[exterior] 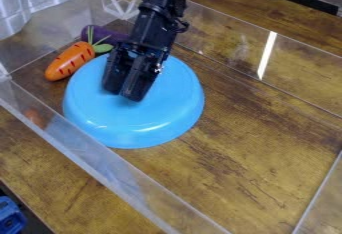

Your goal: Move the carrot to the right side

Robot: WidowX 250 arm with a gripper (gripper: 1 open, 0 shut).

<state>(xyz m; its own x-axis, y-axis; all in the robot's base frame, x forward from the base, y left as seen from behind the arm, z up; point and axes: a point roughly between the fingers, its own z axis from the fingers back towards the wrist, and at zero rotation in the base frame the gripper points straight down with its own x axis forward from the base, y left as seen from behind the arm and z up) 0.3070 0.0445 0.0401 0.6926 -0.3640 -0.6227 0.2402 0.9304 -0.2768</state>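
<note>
The orange toy carrot (68,62) with a short green top lies on the wooden table at the far left, just beyond the rim of the large round blue plate (147,108). My black gripper (126,85) hangs over the left part of the plate, pointing down, a little to the right of the carrot and apart from it. Its fingers are close together with nothing visible between them. A purple toy vegetable (96,34) lies behind the carrot, partly hidden by the arm.
Clear acrylic walls (80,153) enclose the wooden table (254,148) along the front and left sides. A bright light streak reflects on the table at the right. A blue object (8,218) sits outside the wall at bottom left.
</note>
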